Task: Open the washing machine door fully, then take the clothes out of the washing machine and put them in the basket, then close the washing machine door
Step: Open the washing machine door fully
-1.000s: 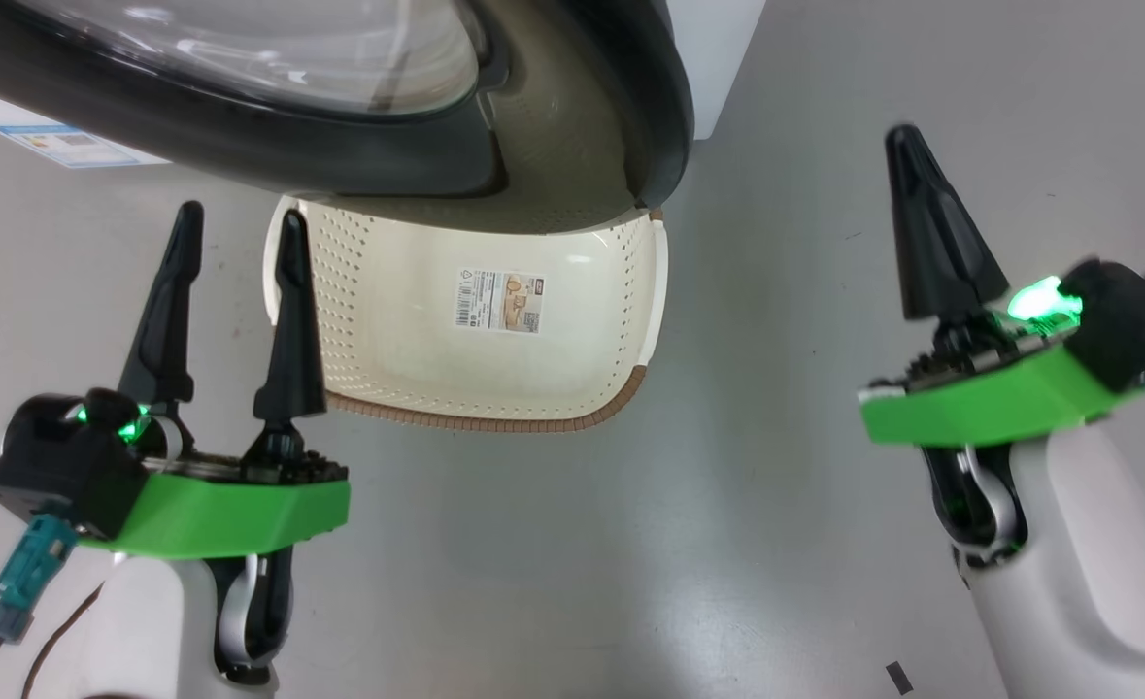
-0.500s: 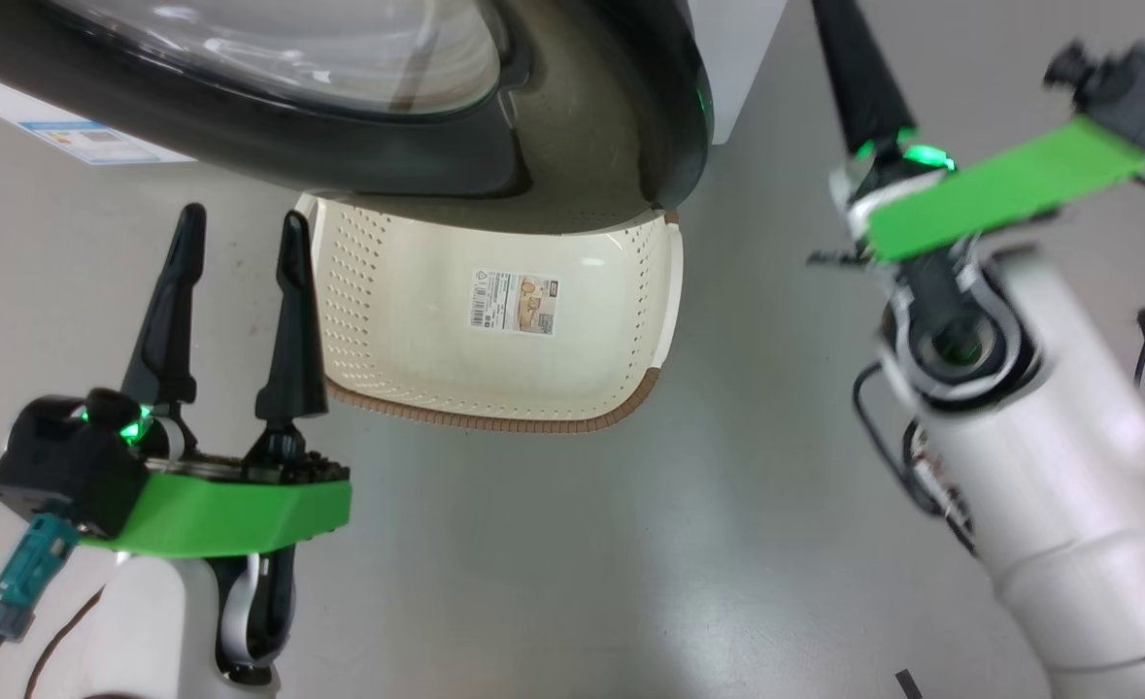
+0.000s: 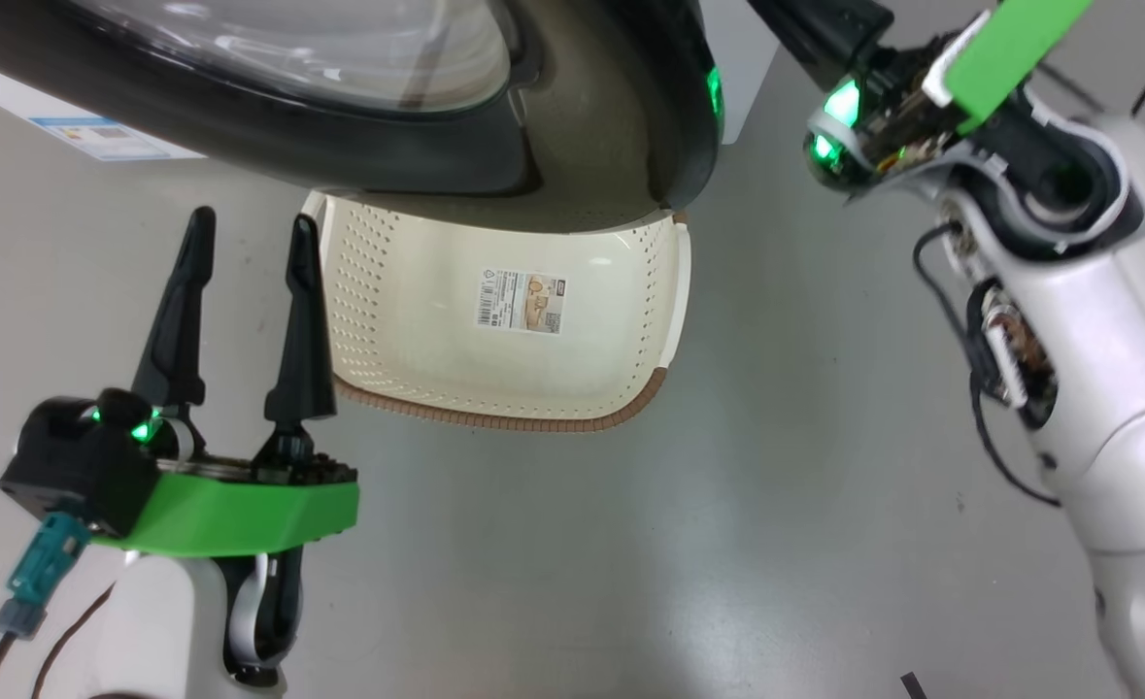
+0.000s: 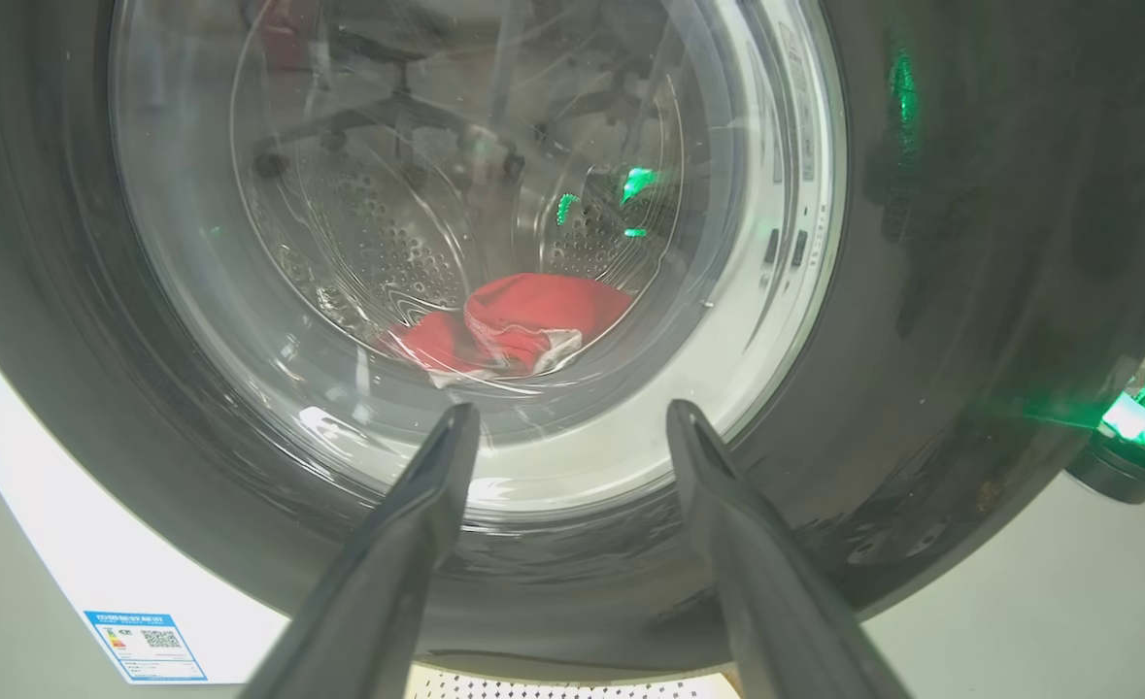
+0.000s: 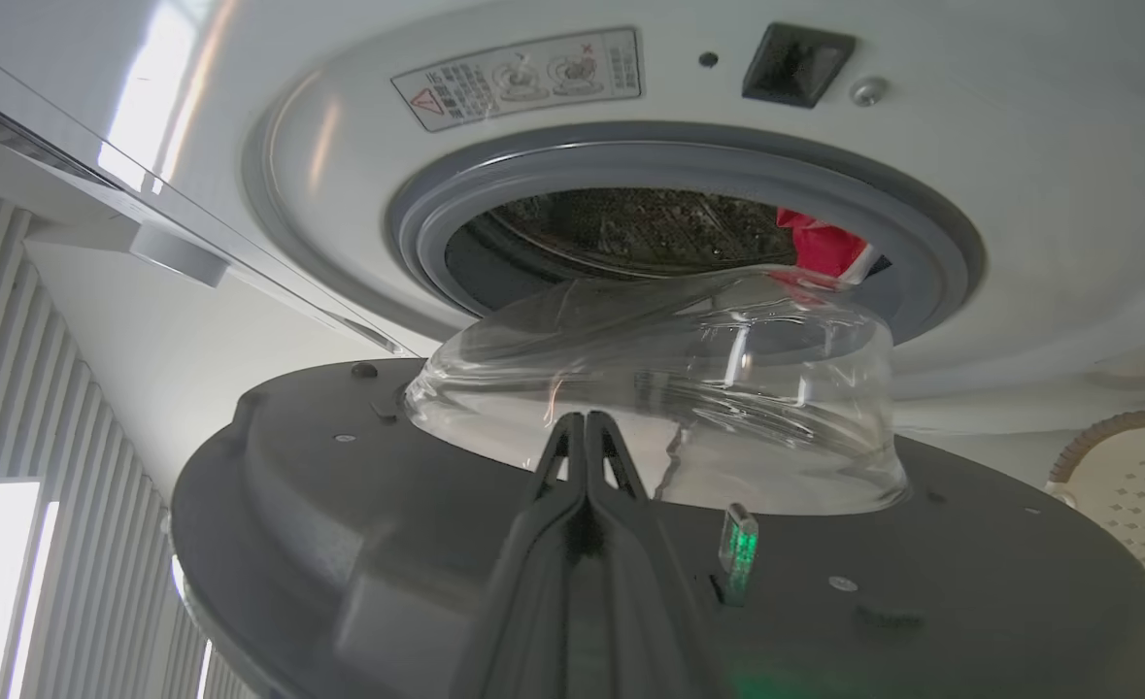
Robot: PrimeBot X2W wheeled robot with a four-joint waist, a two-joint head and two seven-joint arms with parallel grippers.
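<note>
The washing machine door [image 3: 358, 160] hangs partly open over the basket [image 3: 494, 419], its black rim and glass bowl [image 5: 659, 388] facing me. My left gripper [image 3: 247, 228] stands open at the basket's left side, holding nothing; in the left wrist view, the left gripper [image 4: 572, 413] points at the door's outer glass. Red clothes [image 4: 514, 325] lie in the drum behind that glass. My right gripper [image 5: 587, 419] is shut and empty, its tips at the door's grey inner face just below the glass bowl. The washing machine [image 5: 1019, 194] shows its grey ring and red clothes [image 5: 825, 248] inside.
The right arm's wrist [image 3: 883, 107] rises at the upper right, beside the door's right edge. A blue sticker [image 3: 106, 136] marks the machine's lower front. Grey floor [image 3: 727, 534] lies open before the basket. A slatted wall [image 5: 9, 388] stands beside the machine.
My right arm has lifted and swung up to the door's right edge, turning its fingers behind the door. The left gripper has stayed put; the camera shifted slightly.
</note>
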